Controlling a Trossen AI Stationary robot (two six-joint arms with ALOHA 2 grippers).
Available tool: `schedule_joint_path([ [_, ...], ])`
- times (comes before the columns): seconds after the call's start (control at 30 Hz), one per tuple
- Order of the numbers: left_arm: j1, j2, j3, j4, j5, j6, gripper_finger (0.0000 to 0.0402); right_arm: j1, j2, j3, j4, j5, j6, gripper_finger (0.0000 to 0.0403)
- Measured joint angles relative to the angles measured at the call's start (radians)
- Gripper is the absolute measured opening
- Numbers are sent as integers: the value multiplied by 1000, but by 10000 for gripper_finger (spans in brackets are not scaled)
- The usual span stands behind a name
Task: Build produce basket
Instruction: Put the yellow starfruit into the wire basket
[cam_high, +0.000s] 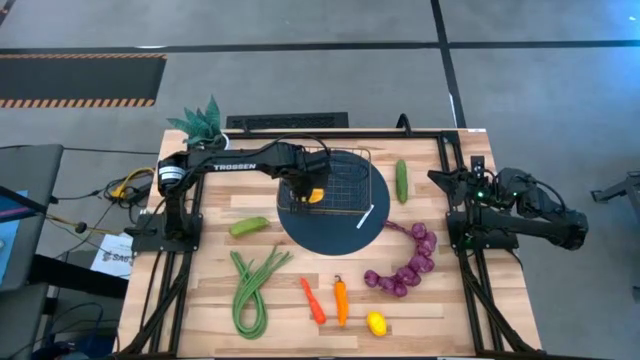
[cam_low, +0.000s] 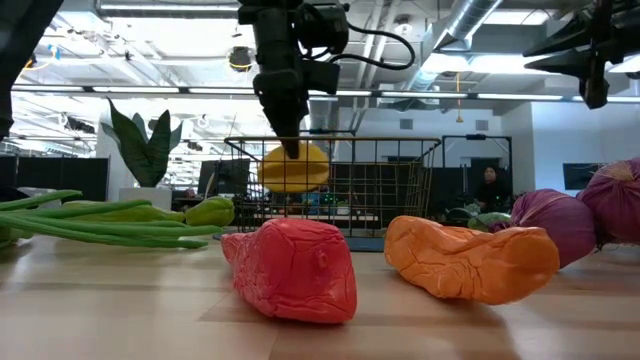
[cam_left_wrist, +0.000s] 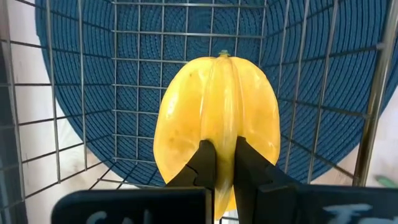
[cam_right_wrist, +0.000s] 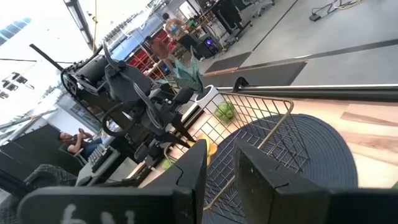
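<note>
Two arms are at the bench, and only the left is at work. The left gripper (cam_left_wrist: 221, 163) has its jaws pinched nearly together on a yellow pepper (cam_left_wrist: 214, 118), gripping a ridge of its skin. It holds the pepper inside the wire basket (cam_high: 352, 170), which sits on the dark blue round mat (cam_high: 335, 235). In the low view the pepper hangs near the basket's rim; whether it touches the wire cannot be told.

The right gripper (cam_right_wrist: 219, 163) waits at the bench's right edge, jaws set narrowly apart and holding nothing.

From above, the left arm hides most of the pepper, so only an orange-yellow patch shows. The low view cuts off the purple onions (cam_low: 590, 220) at its right edge, and the red pepper (cam_low: 295, 268) and orange pepper (cam_low: 470, 260) up close block the bench behind them.

Only the high view shows the whole spread: green beans (cam_high: 252, 285), a green fruit (cam_high: 248, 227), the cucumber (cam_high: 402, 180), the lemon (cam_high: 376, 323) and a white strip (cam_high: 365, 216) on the mat. The right wrist view and the low view show people in the room beyond.
</note>
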Motion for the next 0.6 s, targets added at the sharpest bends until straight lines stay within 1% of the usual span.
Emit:
schedule_joint_path([
  [0.47, -4, 0, 0, -7, -2, -20, 1, 0, 0, 0, 0, -11, 0, 102],
  [0.53, -3, 0, 0, -10, 7, -38, 7, 0, 0, 0, 1, -13, -4, 102],
  [0.6, -4, 0, 0, -12, 9, -68, 22, 0, 0, 0, 1, -13, -6, 102],
])
